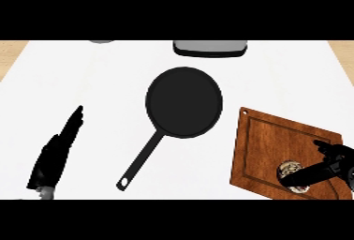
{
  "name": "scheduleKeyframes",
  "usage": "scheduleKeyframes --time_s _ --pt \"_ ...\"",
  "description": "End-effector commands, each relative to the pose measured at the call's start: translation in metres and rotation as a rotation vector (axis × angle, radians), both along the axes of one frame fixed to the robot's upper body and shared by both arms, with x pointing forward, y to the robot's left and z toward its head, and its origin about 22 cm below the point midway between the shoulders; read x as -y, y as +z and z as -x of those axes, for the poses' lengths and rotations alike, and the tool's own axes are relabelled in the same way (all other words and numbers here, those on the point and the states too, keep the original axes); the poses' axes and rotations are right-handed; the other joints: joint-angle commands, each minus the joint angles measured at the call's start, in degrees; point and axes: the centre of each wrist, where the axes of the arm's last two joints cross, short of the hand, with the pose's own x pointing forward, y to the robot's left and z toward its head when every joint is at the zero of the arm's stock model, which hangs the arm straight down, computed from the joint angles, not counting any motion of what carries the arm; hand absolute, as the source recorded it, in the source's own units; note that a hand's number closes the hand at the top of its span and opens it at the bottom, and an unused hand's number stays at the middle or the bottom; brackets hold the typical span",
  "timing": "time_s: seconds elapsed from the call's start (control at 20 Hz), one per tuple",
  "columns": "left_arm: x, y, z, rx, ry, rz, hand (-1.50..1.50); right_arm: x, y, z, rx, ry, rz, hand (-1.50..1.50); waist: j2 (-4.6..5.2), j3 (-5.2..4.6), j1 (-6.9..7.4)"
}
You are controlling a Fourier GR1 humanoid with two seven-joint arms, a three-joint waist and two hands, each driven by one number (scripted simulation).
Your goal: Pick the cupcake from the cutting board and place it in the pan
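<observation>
You're at the grasp: your right hand (330, 165) curls its fingers around the cupcake (293, 176), which sits on the cutting board (266, 140). Your left hand (56, 152) rests released, fingers straight, at the left. Next, by my read, lift cleanly and carry left to the pan (184, 101).

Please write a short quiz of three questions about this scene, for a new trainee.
1. True or false: the cupcake already lies in the pan.
2. Which hand is at the cupcake? A) left B) right
3. Fill in: the cupcake sits on the ____.

Key:
1. False. It is on the cutting board; the pan holds nothing.
2. B. The right hand has its fingers round the cupcake; the left hand lies open on the counter, far left.
3. Cutting board.
</observation>
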Motion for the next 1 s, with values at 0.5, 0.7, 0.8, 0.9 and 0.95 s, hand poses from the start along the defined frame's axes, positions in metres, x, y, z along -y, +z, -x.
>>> scheduleKeyframes --time_s 0.5,0.7,0.8,0.9,0.95 --pt "-0.013 0.002 0.008 -0.008 0.017 -0.007 0.0 -0.032 -0.039 -0.006 -0.171 -0.143 0.017 -1.5 -0.22 0.07 -0.29" --pt "0.009 -0.01 0.011 0.006 0.027 -0.006 0.0 -0.035 -0.036 -0.009 -0.102 -0.157 0.031 1.5 -0.27 0.06 -0.94" --pt "-0.01 -0.005 0.0 -0.004 0.018 0.002 0.0 -0.027 -0.036 -0.021 -0.068 -0.179 0.018 1.5 -0.11 0.07 -0.96" --pt "0.001 -0.003 0.004 -0.007 0.018 -0.004 0.0 -0.029 -0.033 -0.018 -0.054 -0.176 0.001 1.5 -0.21 0.08 -1.04" --pt "0.0 -0.022 -0.001 -0.027 0.035 0.0 0.0 -0.028 -0.055 0.006 -0.049 -0.174 0.002 1.5 -0.19 0.05 -2.0"
